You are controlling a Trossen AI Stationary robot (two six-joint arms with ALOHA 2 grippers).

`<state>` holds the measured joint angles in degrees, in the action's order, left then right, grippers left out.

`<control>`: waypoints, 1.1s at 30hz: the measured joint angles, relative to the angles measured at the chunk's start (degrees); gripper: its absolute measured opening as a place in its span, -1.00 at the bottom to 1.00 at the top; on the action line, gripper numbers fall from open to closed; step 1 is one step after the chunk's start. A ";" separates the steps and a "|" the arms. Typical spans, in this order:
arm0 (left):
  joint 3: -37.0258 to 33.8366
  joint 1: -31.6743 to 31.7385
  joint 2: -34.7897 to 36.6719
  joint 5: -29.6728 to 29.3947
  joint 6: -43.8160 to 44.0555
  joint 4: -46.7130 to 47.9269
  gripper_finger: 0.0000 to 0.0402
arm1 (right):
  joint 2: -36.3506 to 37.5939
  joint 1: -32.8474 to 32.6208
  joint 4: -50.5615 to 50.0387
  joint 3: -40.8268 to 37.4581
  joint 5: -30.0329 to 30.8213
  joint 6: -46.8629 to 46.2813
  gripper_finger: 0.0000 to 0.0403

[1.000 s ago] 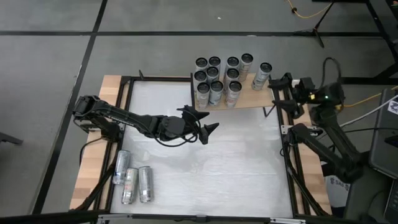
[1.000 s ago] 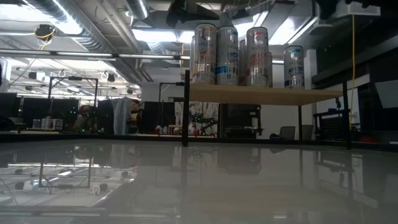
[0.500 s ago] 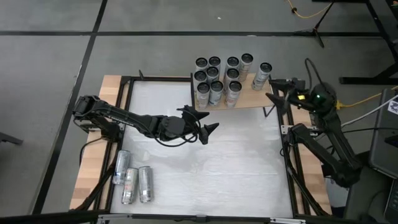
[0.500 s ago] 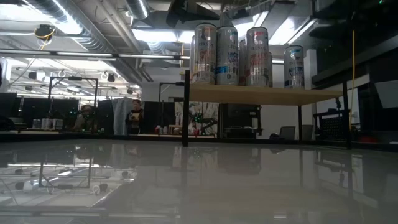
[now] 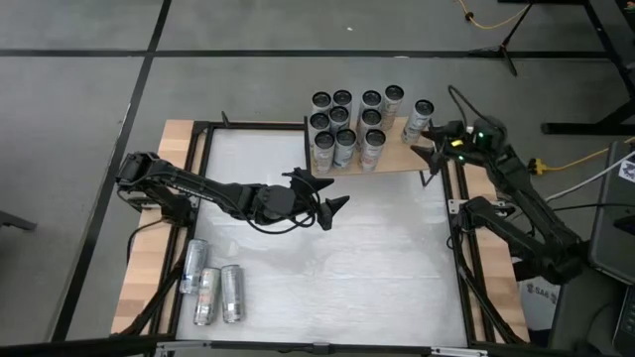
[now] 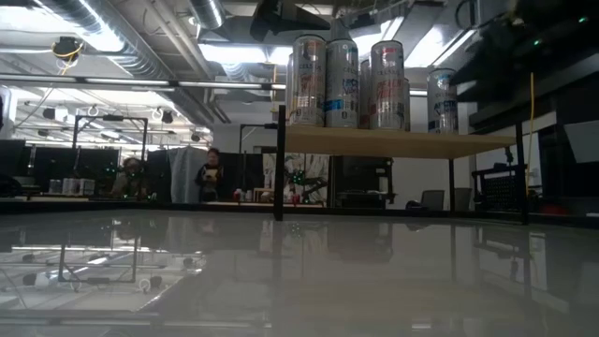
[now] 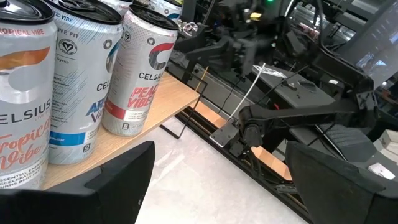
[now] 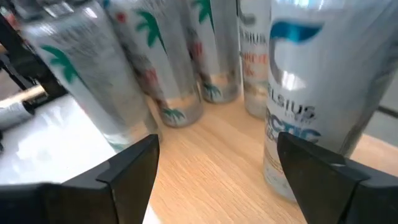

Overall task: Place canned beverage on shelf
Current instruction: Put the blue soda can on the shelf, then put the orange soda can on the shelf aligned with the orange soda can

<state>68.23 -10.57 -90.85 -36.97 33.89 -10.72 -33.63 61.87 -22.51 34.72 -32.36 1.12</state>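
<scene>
Your shelf [image 5: 397, 157] stands at the far edge of the table [image 5: 327, 258], toward its right side, raised on black posts. It carries a cluster of upright cans [image 5: 345, 124], with one can [image 5: 418, 120] standing apart at the right end of the board.

Your right hand [image 5: 429, 143] sits at the shelf's right end, just beside that lone can. Its fingers stand apart and hold nothing; in the right wrist view the can [image 8: 305, 87] rises between and beyond the fingers [image 8: 130, 171], with no contact that I can confirm.

Your left hand [image 5: 330, 193] hangs over the middle of the table, just in front of the shelf's left end, fingers spread wide and empty.

Three more cans [image 5: 210, 288] lie on their sides at the table's near left corner, well apart from both hands.

A person [image 6: 211, 178] stands in the room beyond the table.
</scene>
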 joint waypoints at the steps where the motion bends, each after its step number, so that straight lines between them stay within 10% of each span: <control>1: 0.00 0.00 0.00 0.00 0.00 -0.02 0.77 | -0.94 0.00 0.00 0.00 0.02 0.67 0.57; 33: 0.00 -0.02 0.00 0.00 -0.02 0.00 0.77 | -14.58 0.04 13.49 0.00 7.14 2.24 0.57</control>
<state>68.23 -10.59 -90.85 -36.97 33.87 -10.72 -48.21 61.91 -9.02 34.72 -25.22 3.36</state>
